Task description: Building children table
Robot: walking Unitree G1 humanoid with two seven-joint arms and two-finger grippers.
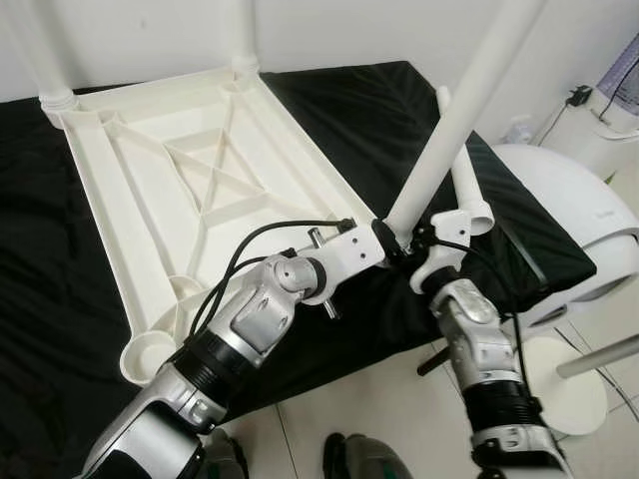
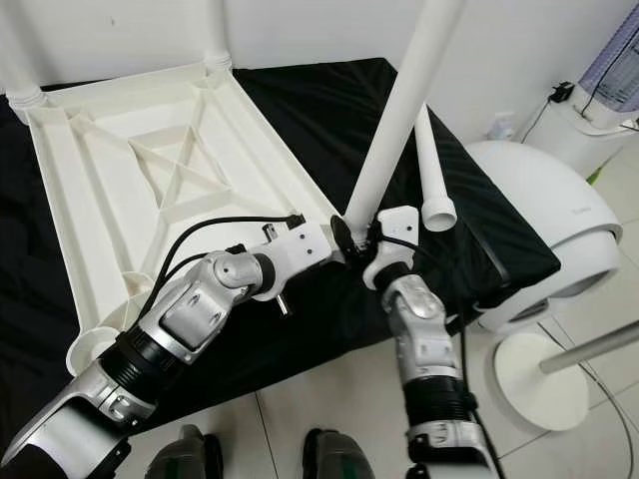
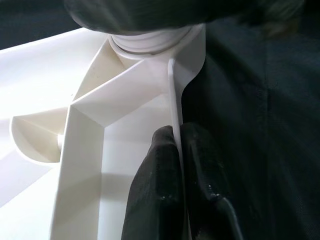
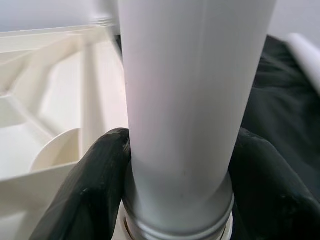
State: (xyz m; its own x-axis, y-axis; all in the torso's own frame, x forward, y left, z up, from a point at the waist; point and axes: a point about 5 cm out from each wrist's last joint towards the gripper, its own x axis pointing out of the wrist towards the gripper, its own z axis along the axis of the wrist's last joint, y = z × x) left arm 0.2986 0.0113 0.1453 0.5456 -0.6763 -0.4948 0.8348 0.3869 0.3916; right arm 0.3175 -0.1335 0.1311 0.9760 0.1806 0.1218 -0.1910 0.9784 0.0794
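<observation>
While its two black fingers press together on the thin upright rim of the white tabletop, the left gripper [image 3: 176, 150] clamps that edge just beside a corner socket, as the left wrist view shows with one pad [image 3: 157, 175] on the inner face of the wall and the other on the outer. Close beside it, the right gripper [image 4: 175, 165] is clenched around the base of a white table leg [image 1: 469, 100], one finger [image 4: 95, 175] on each side of the tube just above the collar where the leg meets the socket. From the head camera both grippers meet at the near right corner of the tabletop [image 1: 160, 170], the left arm [image 1: 250, 329] reaching in from the lower left and the right arm [image 1: 489, 369] rising from below. The held leg stands tilted, leaning away to the right as it rises out of the frame. The tabletop lies upside down on a black cloth [image 1: 40, 299], its ribbed underside facing up, with two more legs [image 1: 45, 50] standing in the far corner sockets and an open round socket [image 1: 150, 354] at the near left corner. Another loose leg [image 1: 461, 170] lies on the cloth just behind the held one. To the right of the cloth sits a white rounded appliance [image 1: 569, 210] on a tiled floor [image 1: 359, 399], and the robot's feet [image 1: 364, 459] show at the bottom edge.
</observation>
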